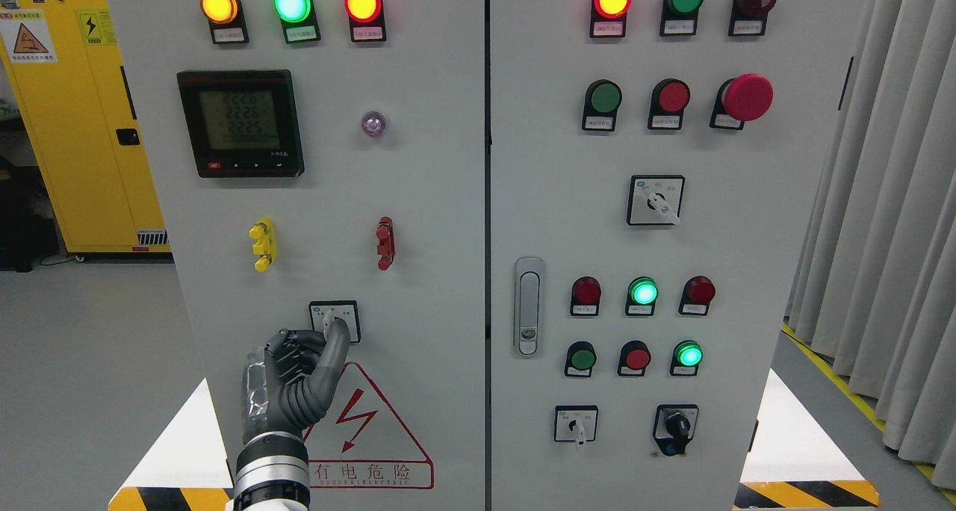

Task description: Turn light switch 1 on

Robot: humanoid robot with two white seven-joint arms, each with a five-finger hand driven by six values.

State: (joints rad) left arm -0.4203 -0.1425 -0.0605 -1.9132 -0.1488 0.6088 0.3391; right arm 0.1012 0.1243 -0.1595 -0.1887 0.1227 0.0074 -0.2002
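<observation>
The left robot hand [302, 376] comes up from the bottom left and reaches to the grey cabinet [418, 212]. One long finger sticks up and its tip touches the knob of a small square switch [334, 320] low on the left door. The other fingers [287, 354] are curled in, and the hand grips nothing. This switch sits just above a red triangle warning sign [373, 429] with a lightning bolt. Higher on the same door are a yellow handle [262, 244], a red handle [385, 243] and a dark meter screen [241, 122]. At the top, three round lamps glow: orange [219, 5], green [292, 3] and red [363, 4]. The right door has many round buttons, a silver door handle [529, 305] and more square switches. A yellow cupboard [75, 115] stands far behind on the left, and grey curtains [896, 212] hang on the right.
</observation>
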